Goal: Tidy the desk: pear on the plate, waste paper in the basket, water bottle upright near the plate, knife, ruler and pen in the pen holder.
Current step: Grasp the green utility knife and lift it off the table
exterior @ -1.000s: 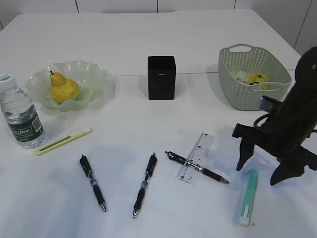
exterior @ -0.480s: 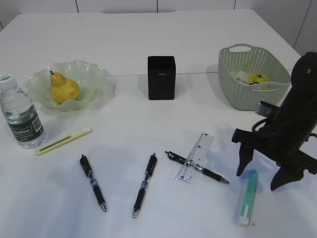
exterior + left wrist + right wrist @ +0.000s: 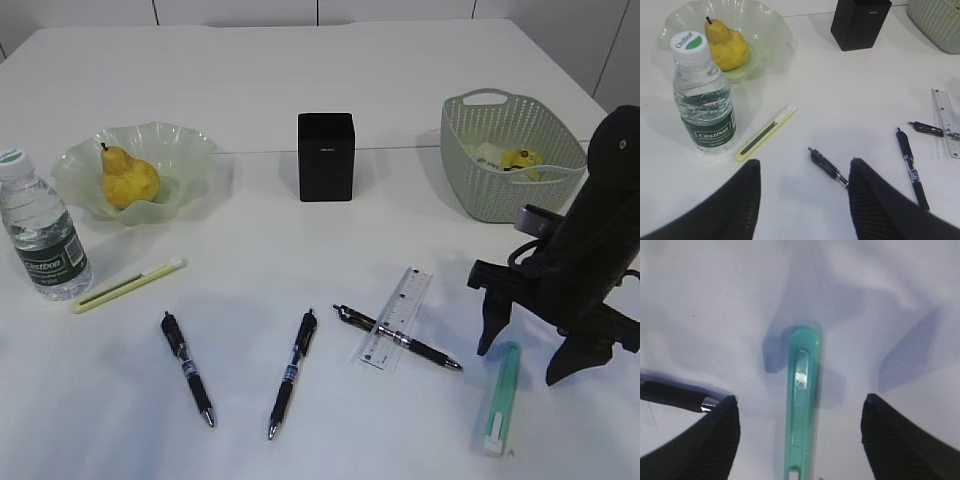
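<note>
The left gripper (image 3: 802, 192) hangs with fingers half apart, empty, with a black pen (image 3: 829, 169) ahead of it. The right gripper (image 3: 530, 345) has sunk lower, fingers wide, straddling the teal knife (image 3: 499, 396) on the tabletop (image 3: 300, 250); a grasp looks imminent, the pen holder (image 3: 326, 156) far beyond.

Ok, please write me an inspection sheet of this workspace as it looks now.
Surface: white desk, nothing spilled.
Job's things: pear on plate; water bottle upright beside it; yellow paper in basket; pen holder upright; ruler under one pen; two other pens, yellow knife and teal knife flat on desk.
Clutter: nothing seen.
Grippers: right gripper open, straddling teal knife; left gripper open, empty.
Cables: cannot tell.
Surroundings: white wall panels.
</note>
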